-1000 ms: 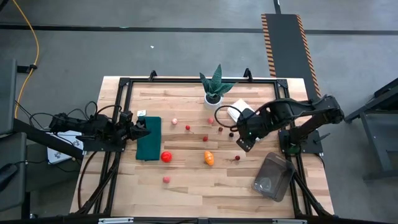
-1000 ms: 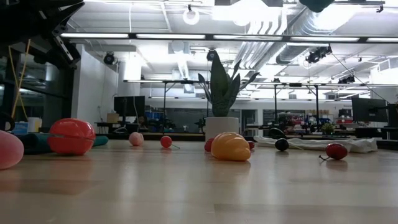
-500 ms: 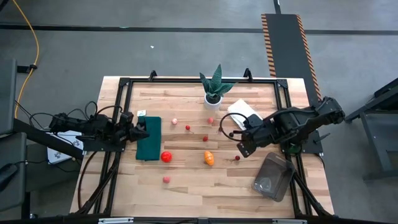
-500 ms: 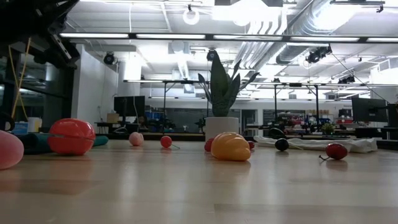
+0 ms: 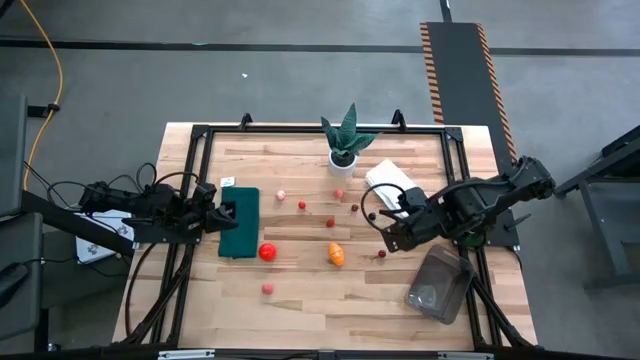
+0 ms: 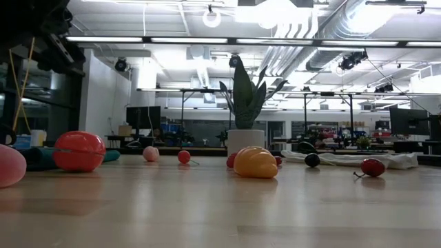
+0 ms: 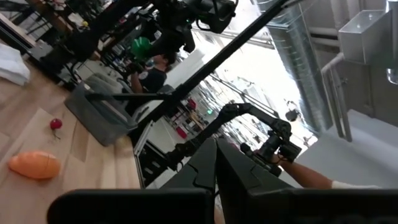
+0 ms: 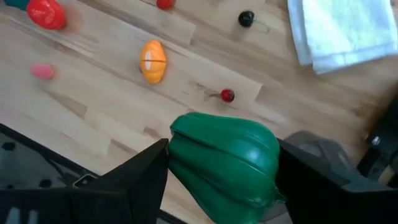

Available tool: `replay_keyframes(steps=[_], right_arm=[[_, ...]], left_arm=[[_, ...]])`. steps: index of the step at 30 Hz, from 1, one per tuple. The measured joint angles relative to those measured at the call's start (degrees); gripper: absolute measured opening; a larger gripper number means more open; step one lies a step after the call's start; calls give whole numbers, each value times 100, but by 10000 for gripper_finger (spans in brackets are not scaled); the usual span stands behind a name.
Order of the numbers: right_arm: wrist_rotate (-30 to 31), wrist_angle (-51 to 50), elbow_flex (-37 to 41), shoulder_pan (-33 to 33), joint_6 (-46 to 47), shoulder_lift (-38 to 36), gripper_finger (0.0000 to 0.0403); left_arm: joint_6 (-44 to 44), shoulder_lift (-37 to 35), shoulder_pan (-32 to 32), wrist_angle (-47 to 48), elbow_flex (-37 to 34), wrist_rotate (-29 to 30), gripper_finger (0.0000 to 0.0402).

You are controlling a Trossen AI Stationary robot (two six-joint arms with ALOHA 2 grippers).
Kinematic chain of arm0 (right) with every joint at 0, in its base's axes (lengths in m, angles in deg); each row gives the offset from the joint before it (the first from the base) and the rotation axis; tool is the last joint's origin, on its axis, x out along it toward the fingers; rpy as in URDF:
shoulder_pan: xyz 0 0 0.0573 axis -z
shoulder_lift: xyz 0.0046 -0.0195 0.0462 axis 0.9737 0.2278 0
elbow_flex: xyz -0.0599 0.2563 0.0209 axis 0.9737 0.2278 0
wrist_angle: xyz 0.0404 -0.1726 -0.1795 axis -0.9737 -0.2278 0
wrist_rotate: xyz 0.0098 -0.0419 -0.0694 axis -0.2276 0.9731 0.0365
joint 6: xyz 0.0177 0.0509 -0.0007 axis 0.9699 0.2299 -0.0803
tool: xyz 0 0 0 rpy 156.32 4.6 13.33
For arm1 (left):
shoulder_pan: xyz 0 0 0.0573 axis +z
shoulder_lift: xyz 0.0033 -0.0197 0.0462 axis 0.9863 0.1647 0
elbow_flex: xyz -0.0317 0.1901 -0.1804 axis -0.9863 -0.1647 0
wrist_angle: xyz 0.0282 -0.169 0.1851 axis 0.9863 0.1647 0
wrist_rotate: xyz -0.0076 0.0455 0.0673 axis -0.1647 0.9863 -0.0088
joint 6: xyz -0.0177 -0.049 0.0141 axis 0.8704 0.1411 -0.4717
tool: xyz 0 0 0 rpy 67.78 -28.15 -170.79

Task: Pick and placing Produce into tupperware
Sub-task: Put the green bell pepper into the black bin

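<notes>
My right gripper (image 5: 393, 238) hangs high over the table's right half, just on the far side of the tupperware (image 5: 440, 283), holding a green ribbed piece of produce (image 8: 224, 162). The clear tupperware lies on the table near the right front corner. More produce is scattered on the wood: a red tomato (image 5: 267, 252), an orange piece (image 5: 337, 254), a pink one (image 5: 268, 289), a small red cherry (image 5: 381, 254) and several berries further back. My left gripper (image 5: 232, 213) is shut and empty at the left, by the green mat (image 5: 240, 228). My right gripper pinches the green produce between its two fingers, one on each of its opposite sides (image 8: 180, 155). The fingers come from above, pointing steeply down. The piece is lifted clear, high above the table.
A spiky plant in a white pot (image 5: 345, 145) stands at the far middle. A folded white cloth (image 5: 392, 182) lies at the far right, behind my right gripper. The black frame rails (image 5: 470, 290) run along the table's sides.
My right gripper has moved toward the table's near edge, closer to the tupperware, and its wrist has rolled. The green produce stays held clear of the table.
</notes>
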Motion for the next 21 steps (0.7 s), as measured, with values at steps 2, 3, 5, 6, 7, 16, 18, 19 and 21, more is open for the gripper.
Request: replay_keyframes(steps=[2, 3, 5, 6, 7, 16, 18, 19, 21], right_arm=[[-6, -2, 75, -126, 244, 1, 252], [-10, -3, 120, -196, 358, 2, 252], [-34, -4, 237, -325, 605, 2, 252], [-73, -4, 308, -384, 722, 2, 252], [-121, -3, 377, -442, 844, 2, 252], [-319, -5, 776, -991, 1725, 4, 252], [-325, -8, 837, -1126, 1928, 4, 252], [-325, -4, 866, -1196, 2016, 4, 252], [-327, -9, 917, -1323, 2206, 4, 252]], left_arm=[[0, 0, -2, 2, -2, -58, 1], [0, 0, -2, 9, -1, -87, 1], [0, 2, -2, 43, 0, -125, 1], [0, 2, -1, 49, -1, -150, 1], [0, 2, -2, 48, -1, -163, 1], [0, 2, 0, 49, 0, -165, 1], [0, 2, -1, 56, 0, -165, 1], [0, 2, 0, 73, 0, -165, 1], [1, 2, -1, 126, 0, -165, 1]])
